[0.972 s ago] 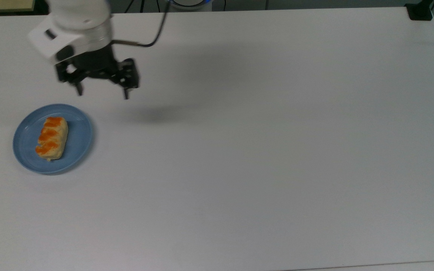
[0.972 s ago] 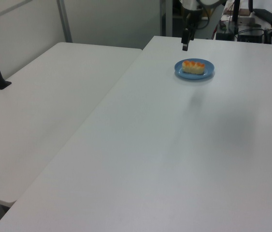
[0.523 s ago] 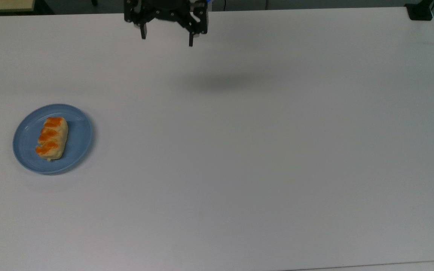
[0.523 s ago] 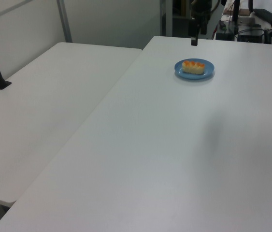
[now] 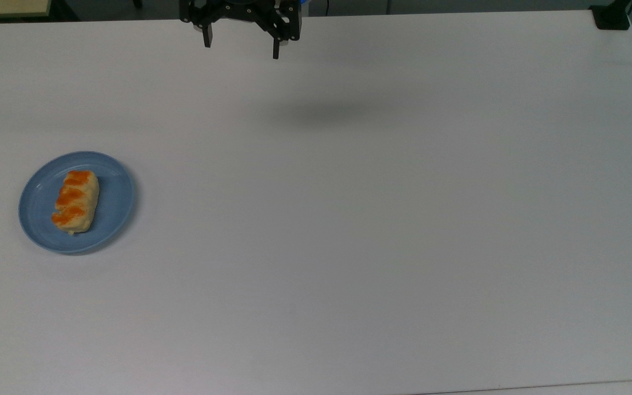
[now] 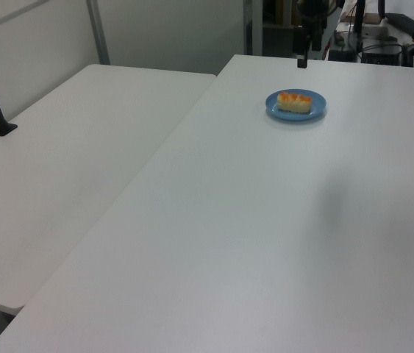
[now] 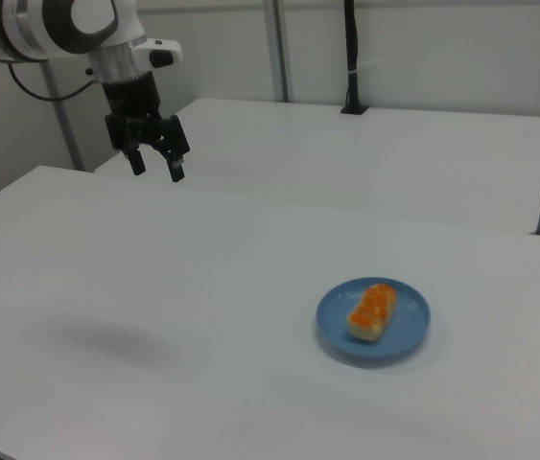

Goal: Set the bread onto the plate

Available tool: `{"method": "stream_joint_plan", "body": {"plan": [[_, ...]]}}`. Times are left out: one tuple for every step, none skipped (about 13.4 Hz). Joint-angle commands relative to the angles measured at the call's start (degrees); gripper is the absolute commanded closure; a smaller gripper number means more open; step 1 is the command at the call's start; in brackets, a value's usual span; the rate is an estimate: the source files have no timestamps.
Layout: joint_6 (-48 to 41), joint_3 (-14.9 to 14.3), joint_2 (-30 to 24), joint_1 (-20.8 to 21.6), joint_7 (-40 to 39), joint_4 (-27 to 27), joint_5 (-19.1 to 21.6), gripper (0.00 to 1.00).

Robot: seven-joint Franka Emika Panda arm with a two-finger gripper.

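Bread (image 5: 75, 201) lying flat on plate (image 5: 112, 204), slightly off centre toward top view's left. Plate on white table (image 5: 349, 230), near top view's left edge. Gripper (image 5: 241, 48) raised above table's far edge, well apart from plate, jaws spread, empty. Left view: gripper (image 6: 302, 62) partly hidden, probably same pose.

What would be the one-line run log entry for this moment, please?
bread: lying on plate | gripper: open, empty, raised, far from plate | table: white | task: placement looks done
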Motion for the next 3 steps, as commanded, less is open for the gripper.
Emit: {"method": "stream_joint_plan", "body": {"plan": [[-0.06, -0.75, -1.68, 0.28, -0.03, -1.54, 1.05, 0.0], [-0.06, -0.75, -1.68, 0.28, -0.03, -1.53, 1.05, 0.0], [-0.06, -0.75, -1.68, 0.28, -0.03, -1.53, 1.05, 0.0]]}}
